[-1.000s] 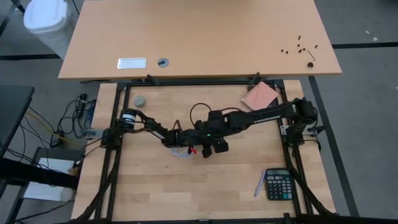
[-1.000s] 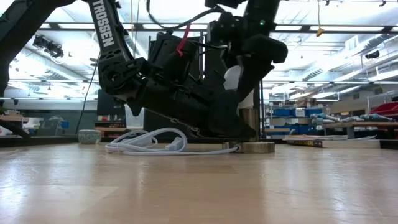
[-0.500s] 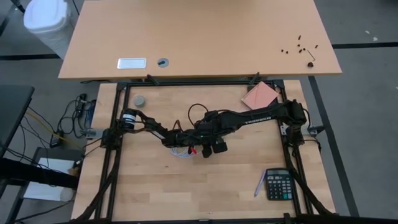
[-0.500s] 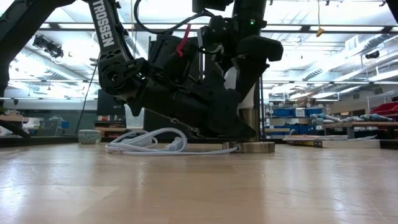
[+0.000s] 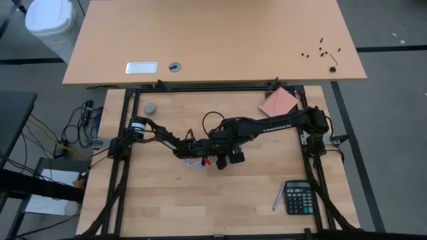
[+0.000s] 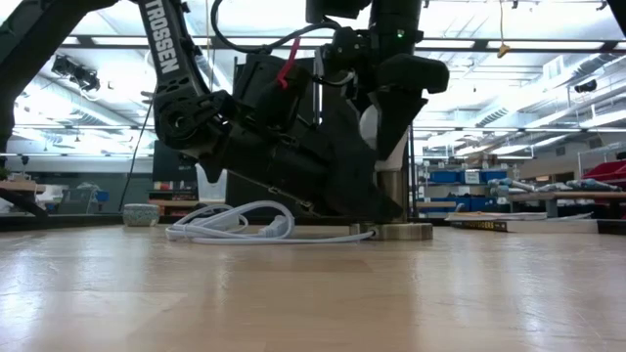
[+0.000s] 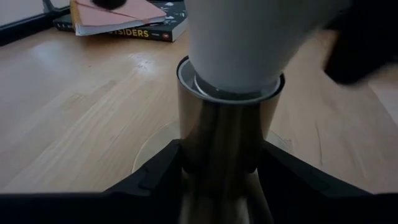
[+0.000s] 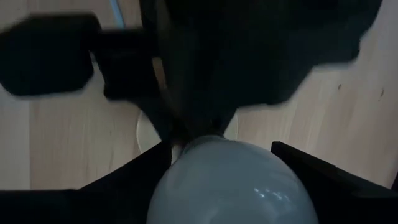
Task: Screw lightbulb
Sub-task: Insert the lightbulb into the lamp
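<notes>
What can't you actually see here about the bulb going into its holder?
- High view: the lightbulb is hidden under the arms.
- Left wrist view: the lightbulb's top is cut off by the edge; its screw base is inside the socket.
- Right wrist view: the left pincer and bulb block the socket.

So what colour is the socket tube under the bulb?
Silvery metallic socket tube, clearest in the left wrist view.

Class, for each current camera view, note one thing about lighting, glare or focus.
Low view: bright ceiling lights backlight the arms into near silhouettes. Left wrist view: the lightbulb is close and soft-edged; the metal socket shows vertical sheen. Right wrist view: the lightbulb fills the foreground, blurred, with small highlights. High view: even light, no strong glare on the table.
</notes>
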